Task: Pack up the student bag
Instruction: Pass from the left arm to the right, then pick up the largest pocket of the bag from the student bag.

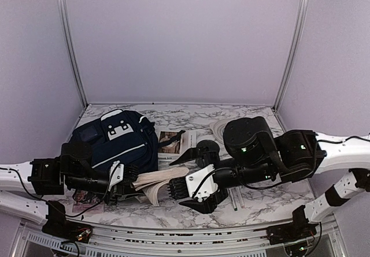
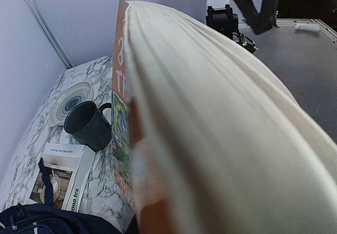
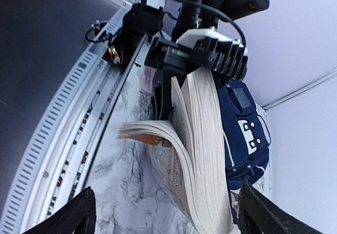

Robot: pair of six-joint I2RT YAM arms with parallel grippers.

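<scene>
– Marble table, lilac walls. Where is the backpack?
– Lying just beyond the left claw. I cannot tell whether its mouth is open.
– And that claw?
– Clamped narrow on a thick paperback. The pages fan and sag to its right.
– How to pack it well?
– Prop the drooping end, then feed the spine in first, I reckon.
– The right claw?
– Spread wide, holding nothing, just right of those pages.
</scene>
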